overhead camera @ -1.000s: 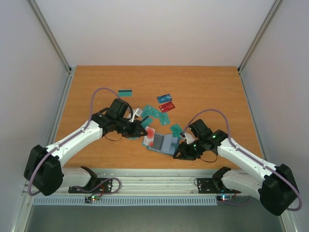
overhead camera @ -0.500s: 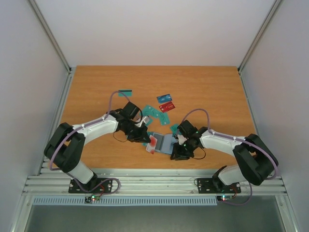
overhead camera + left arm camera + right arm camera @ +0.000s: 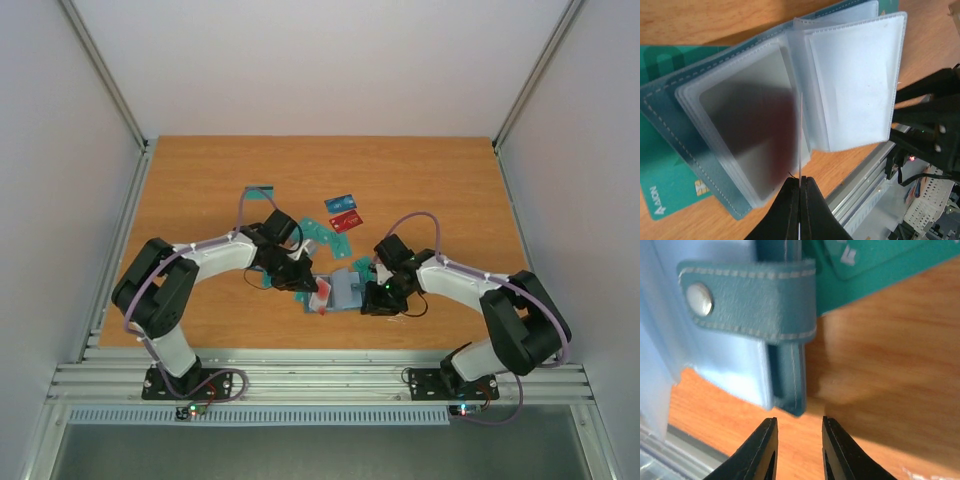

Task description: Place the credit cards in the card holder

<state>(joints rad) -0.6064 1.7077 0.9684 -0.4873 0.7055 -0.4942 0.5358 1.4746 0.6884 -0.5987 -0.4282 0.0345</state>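
The card holder point(image 3: 347, 291) lies open near the front of the table, its clear sleeves point(image 3: 765, 120) fanned out. My left gripper point(image 3: 313, 290) point(image 3: 801, 183) is shut on a red-and-white credit card point(image 3: 320, 297), seen edge-on point(image 3: 801, 135) and standing over the sleeves at the fold. My right gripper point(image 3: 373, 297) point(image 3: 797, 426) is open and holds nothing. Its tips sit just short of the holder's teal corner point(image 3: 790, 380), below the snap strap point(image 3: 747, 297). A teal card point(image 3: 665, 185) lies partly under the holder.
More credit cards lie behind the holder: a teal one point(image 3: 260, 190), a blue one point(image 3: 341, 203), a red one point(image 3: 346, 221) and teal ones point(image 3: 320, 234). A teal card point(image 3: 875, 265) lies by the strap. The metal rail point(image 3: 320, 380) runs along the table's front.
Both arms have come down to the holder. The left gripper has carried the red-and-white card right onto the sleeves. The right gripper has narrowed and moved up to the holder's right edge.
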